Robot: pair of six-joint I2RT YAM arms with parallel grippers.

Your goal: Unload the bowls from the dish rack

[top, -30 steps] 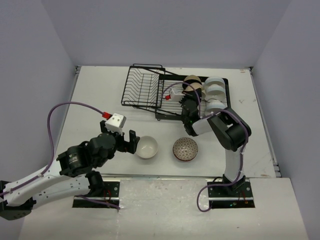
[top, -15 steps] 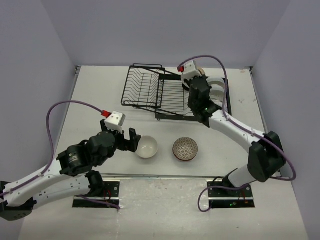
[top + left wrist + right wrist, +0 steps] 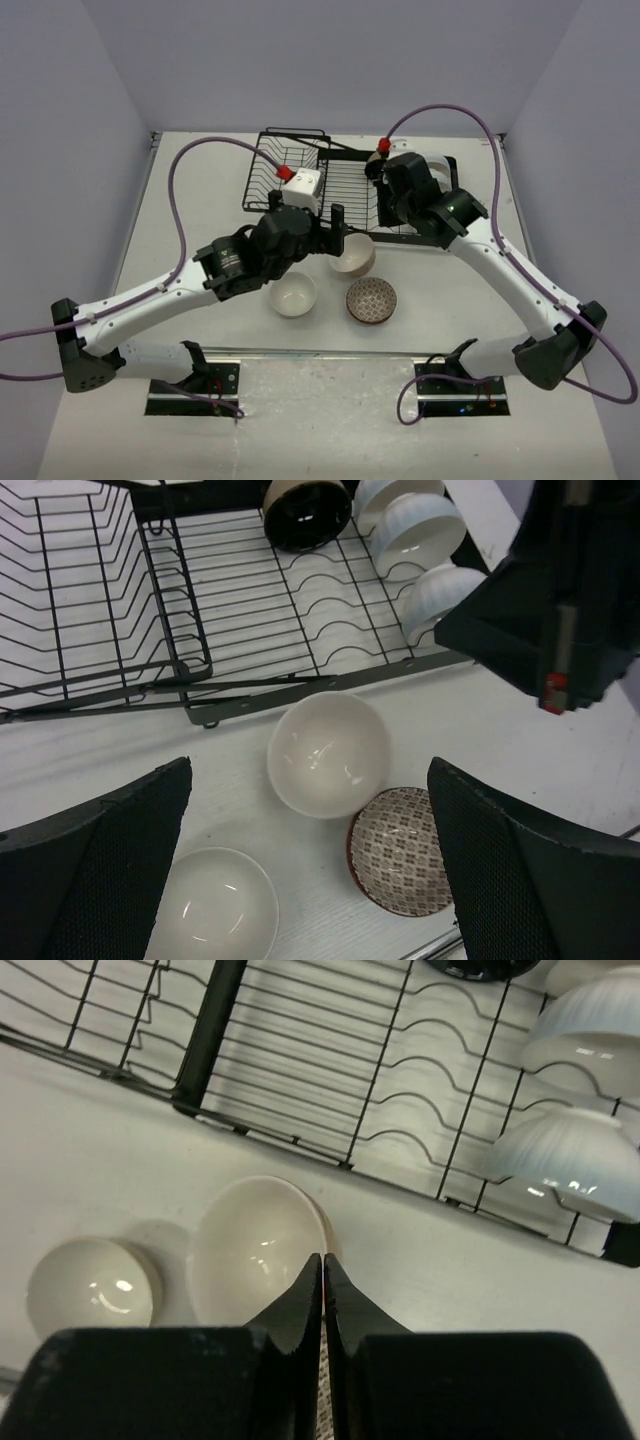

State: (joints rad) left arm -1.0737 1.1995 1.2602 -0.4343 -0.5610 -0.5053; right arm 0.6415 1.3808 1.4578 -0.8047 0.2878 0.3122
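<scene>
From above, both arms crowd one cream bowl (image 3: 353, 255) on the tabletop (image 3: 200, 200) just in front of the rack (image 3: 290, 175), and the wrists may well clash if either advances. Left wrist view: the left jaws stand wide apart with the cream bowl between and beyond them and the patterned bowl (image 3: 400, 850) hard against it, so a closing grip could shove that neighbour. More bowls (image 3: 418, 535) sit racked behind. Right wrist view: the right jaws are pressed together and empty, tips over the cream bowl's rim; lowered like this, they would likely only nudge or tip it
</scene>
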